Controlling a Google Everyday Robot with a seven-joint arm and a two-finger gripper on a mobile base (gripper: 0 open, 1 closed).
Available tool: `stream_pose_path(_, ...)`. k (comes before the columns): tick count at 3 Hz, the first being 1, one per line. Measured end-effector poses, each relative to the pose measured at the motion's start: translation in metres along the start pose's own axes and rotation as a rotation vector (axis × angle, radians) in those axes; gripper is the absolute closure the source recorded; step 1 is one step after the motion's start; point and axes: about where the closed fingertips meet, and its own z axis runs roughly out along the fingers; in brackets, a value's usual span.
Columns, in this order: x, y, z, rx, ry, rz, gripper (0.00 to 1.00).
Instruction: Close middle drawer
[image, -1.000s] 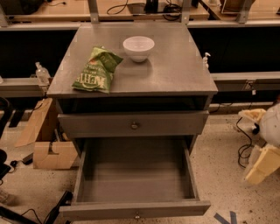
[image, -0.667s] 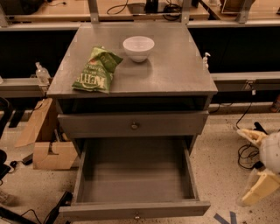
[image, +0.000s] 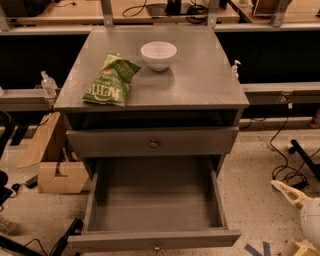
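Middle drawer (image: 155, 197) stands pulled fully out, empty. My gripper (image: 284, 217) hangs low at right, jaws spread, holding nothing. I judge the drawer rigid and easy-sliding; I'd push its front panel (image: 125, 240).

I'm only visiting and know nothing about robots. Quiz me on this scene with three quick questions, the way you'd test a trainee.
1. True or false: the middle drawer is pulled out and has nothing inside.
2. What sits on the cabinet top beside the green chip bag? A) a mug B) a white bowl C) a can
3. Fill in: as the camera sees it, the open gripper hangs low near the floor, to the ____ of the middle drawer.

Key: 1 true; 2 B; 3 right.
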Motion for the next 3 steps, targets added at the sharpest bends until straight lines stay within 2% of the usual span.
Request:
stream_pose_path(1,0.011,0.008,0.031,-0.021,-0.029,0.022,0.00)
stream_pose_path(2,0.041,0.023,0.070,-0.028,-0.079,0.056,0.00)
stream_pose_path(3,0.081,0.048,0.112,-0.046,-0.134,0.061,0.00)
